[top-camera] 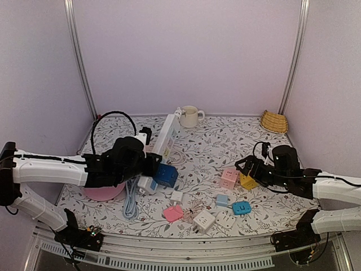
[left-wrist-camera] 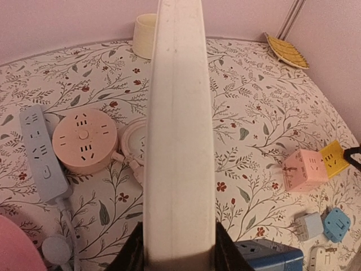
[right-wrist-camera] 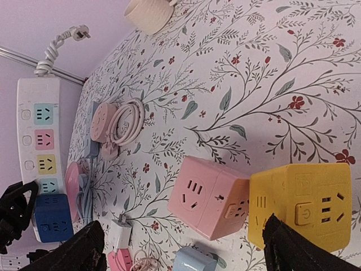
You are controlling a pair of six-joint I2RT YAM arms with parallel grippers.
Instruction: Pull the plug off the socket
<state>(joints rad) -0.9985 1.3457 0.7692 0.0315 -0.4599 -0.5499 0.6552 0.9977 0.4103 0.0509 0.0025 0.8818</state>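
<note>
My left gripper (top-camera: 148, 164) is shut on the near end of a long white power strip (top-camera: 168, 134) and holds it on edge, pointing away toward the mug. In the left wrist view the strip (left-wrist-camera: 179, 141) fills the middle between my fingers (left-wrist-camera: 133, 255). A dark blue cube plug (top-camera: 165, 175) sits in the strip's near end, right beside my left gripper; it also shows in the right wrist view (right-wrist-camera: 53, 217) below the strip's coloured sockets (right-wrist-camera: 38, 135). My right gripper (top-camera: 249, 169) is open and empty, hovering over a pink cube (right-wrist-camera: 211, 195) and a yellow cube (right-wrist-camera: 302, 203).
A cream mug (top-camera: 190, 116) stands at the back, a wicker dish (top-camera: 274, 121) at the back right. Loose adapters lie at the front middle: pink (top-camera: 173, 213), white (top-camera: 204, 221), blue (top-camera: 241, 208). A pink plate (top-camera: 104, 193) and a pale blue strip (left-wrist-camera: 39, 152) lie at the left.
</note>
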